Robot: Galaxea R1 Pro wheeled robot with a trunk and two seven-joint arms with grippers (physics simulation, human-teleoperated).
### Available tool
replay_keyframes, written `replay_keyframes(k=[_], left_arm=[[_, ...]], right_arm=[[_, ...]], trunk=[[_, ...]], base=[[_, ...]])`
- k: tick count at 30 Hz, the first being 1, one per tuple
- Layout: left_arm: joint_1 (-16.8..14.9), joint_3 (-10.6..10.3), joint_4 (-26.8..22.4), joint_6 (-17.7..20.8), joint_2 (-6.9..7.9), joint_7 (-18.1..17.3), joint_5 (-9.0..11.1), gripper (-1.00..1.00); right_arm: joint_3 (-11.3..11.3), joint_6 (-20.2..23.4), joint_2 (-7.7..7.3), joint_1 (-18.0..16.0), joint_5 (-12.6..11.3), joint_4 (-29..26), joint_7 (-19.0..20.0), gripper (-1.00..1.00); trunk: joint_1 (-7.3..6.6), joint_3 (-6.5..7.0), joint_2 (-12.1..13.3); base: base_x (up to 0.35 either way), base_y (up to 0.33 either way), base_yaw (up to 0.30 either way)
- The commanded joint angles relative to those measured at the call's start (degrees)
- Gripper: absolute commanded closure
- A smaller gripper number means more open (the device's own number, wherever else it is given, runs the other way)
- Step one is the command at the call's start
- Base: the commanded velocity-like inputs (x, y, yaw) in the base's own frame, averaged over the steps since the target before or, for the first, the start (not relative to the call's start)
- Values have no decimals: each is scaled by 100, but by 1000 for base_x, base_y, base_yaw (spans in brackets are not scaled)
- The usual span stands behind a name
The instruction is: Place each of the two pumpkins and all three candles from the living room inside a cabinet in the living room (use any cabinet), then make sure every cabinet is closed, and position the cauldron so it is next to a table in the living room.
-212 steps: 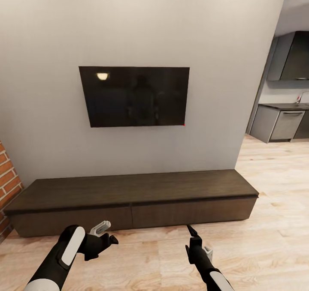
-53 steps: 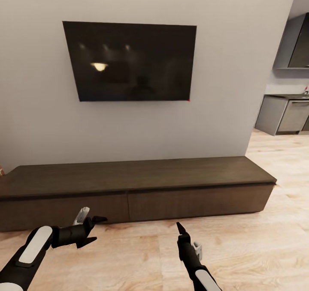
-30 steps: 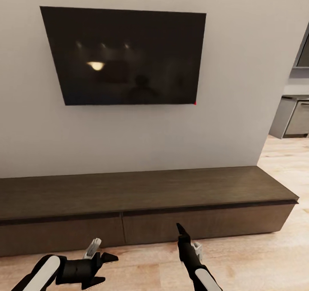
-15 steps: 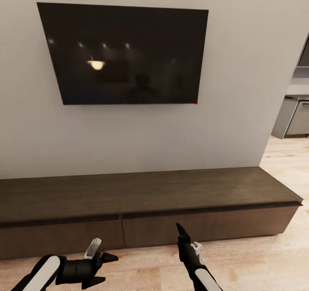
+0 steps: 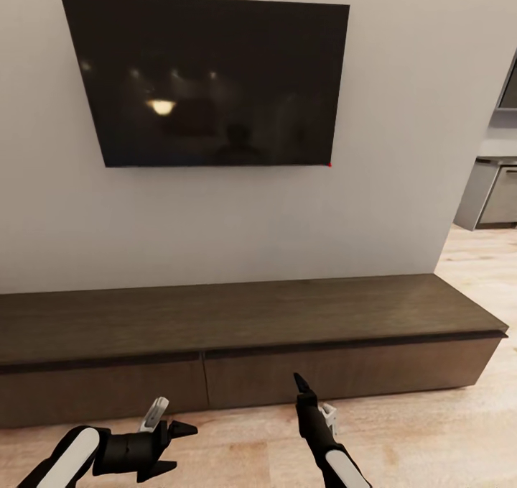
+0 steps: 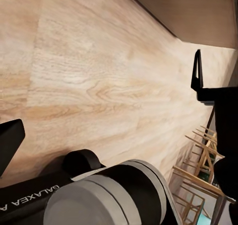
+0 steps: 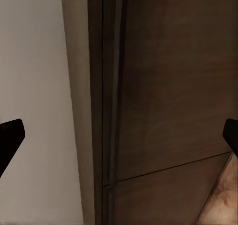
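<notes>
Right, you're parked in front of the cabinet [image 5: 244, 333] with both arms low over the floor [image 5: 445, 430], and no pumpkins or candles are in front of you, so the step in hand looks like opening a drawer to receive them. Left gripper [image 5: 176, 445] hangs spread wide with nothing in it, low over the boards just short of the left drawer front [image 5: 100, 391]; its wrist camera looks down across the wood grain. Right gripper [image 5: 296, 381] points at the right drawer front [image 5: 345, 373], close to the seam between the two fronts, and in the wrist view its fingertips [image 7: 11, 135] sit far apart at the frame edges, so it's wide open and empty too. The fronts have no handles, so I'd work the shadow gap under the top slab: hook a finger over the drawer's upper edge near the seam, then pull straight back and level, slowly. Both drawers are shut flush, contents can't be seen; nothing sits on the cabinet top below the TV [image 5: 208, 78]
</notes>
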Motion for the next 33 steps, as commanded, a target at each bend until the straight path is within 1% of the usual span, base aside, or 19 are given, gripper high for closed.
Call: replay_keyframes(k=[1, 3, 8, 19, 25, 31, 33], left_arm=[[0, 9, -1, 0, 2, 0, 3, -100], [0, 21, -7, 0, 5, -53, 3, -100], [0, 20, -12, 0, 12, -192, 2, -100], [-1, 38, -12, -5, 14, -211, -15, -100], [0, 24, -12, -8, 14, -211, -15, -100], [-1, 25, -22, -6, 14, -213, -3, -100], [-2, 38, -28, -5, 14, -236, -3, -100]], right_arm=[[9, 0, 0, 0, 7, 0, 31, -100], [19, 5, 0, 0, 22, 0, 159, -100], [30, 8, 0, 0, 36, 0, 356, -100], [25, 8, 0, 0, 38, -6, 374, -100], [24, 0, 0, 0, 37, -7, 364, -100], [24, -1, 0, 0, 38, -8, 360, -100], [24, -1, 0, 0, 38, -9, 360, -100]], trunk=[[23, -18, -42], [67, -54, -122], [67, -54, -122], [67, -54, -122], [67, -54, -122], [67, -54, -122], [110, -90, -202]], base=[[0, 0, 0], [0, 0, 0], [0, 0, 0], [98, 0, 0], [177, 0, 0], [26, 0, 0], [3, 0, 0]])
